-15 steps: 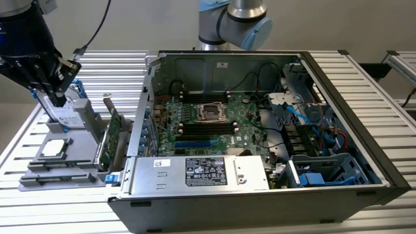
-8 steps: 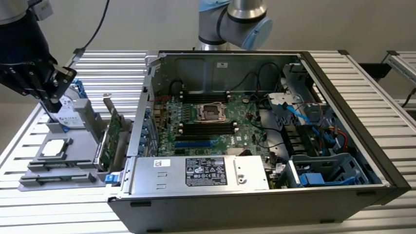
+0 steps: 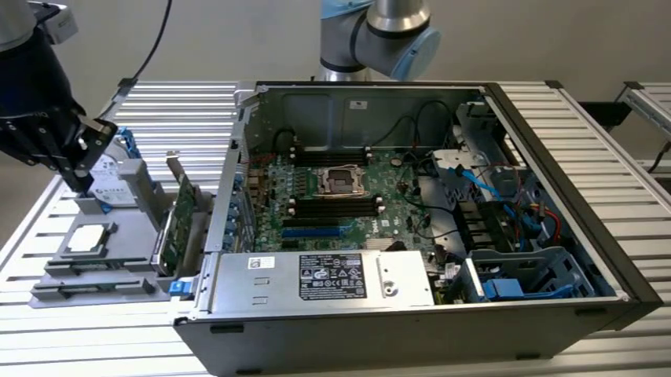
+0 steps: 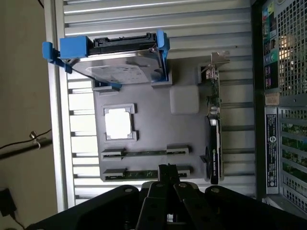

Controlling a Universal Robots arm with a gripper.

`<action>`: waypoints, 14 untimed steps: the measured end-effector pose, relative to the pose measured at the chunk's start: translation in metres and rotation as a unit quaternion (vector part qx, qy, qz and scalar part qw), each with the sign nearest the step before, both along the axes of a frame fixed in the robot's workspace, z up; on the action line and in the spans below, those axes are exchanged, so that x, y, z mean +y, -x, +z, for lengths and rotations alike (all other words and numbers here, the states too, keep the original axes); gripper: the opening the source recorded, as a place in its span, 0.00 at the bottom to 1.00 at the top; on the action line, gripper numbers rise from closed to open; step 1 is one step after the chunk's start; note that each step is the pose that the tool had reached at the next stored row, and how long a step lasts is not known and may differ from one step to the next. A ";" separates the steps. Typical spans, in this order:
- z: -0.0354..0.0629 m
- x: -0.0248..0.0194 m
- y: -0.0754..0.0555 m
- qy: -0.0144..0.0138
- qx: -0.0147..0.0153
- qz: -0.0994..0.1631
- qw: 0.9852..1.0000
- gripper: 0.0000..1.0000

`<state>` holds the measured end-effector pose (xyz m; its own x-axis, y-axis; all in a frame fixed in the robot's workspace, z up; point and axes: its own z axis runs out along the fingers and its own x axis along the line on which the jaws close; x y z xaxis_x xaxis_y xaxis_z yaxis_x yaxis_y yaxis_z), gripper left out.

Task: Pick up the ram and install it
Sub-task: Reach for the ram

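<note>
Scene: We see an open case [image 3: 603,259] on a slatted worktop [image 3: 188,110]. In the exterior view a grey holder [image 3: 63,263] sits at nine o'clock from it.
Ram: The ram [image 4: 139,174] lies flat in the holder's outermost cradle. A second stick [image 4: 144,153] lies just beside it, between it and the CPU [image 4: 118,122]. Neither stick is lifted.
Gripper: The gripper [image 3: 82,187] hangs above the holder, apart from every part on it. Its fingers [image 4: 162,183] are pressed together with nothing between them.
Why so placed: We judge that the end blocks hold each stick square and slightly raised, so its long edges stay free for a pinch. The card [image 4: 214,143] stands on edge and the drive [image 4: 124,72] is propped at a tilt, probably for the same reason.
Destination: The dark slots [image 3: 333,206] lie at six o'clock from the processor socket, with a matching bank at twelve. They look empty to us.
Exterior view gives: The inside of the case, the slots, and how high the gripper hangs. Here the fingertips cross in front of the drive, and the sticks lie at six o'clock from them as thin lines.
Wrist view gives: The holder in plan. The green boards are plain between their blocks, and the closed fingertips overlap the ram's cradle.
Progress: We judge the pick-up not yet made.
</note>
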<state>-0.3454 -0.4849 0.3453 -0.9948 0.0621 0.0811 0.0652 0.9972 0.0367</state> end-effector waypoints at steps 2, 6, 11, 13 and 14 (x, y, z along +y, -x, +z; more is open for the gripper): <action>-0.0018 -0.0012 0.000 0.000 0.001 0.005 1.000 0.11; -0.0050 -0.0021 0.000 0.000 0.003 0.021 1.000 0.11; -0.0088 -0.0030 0.000 0.000 0.005 0.042 0.999 0.11; -0.0101 -0.0034 0.000 0.000 0.006 0.048 0.999 0.11; -0.0106 -0.0037 0.000 0.000 0.006 0.051 0.999 0.11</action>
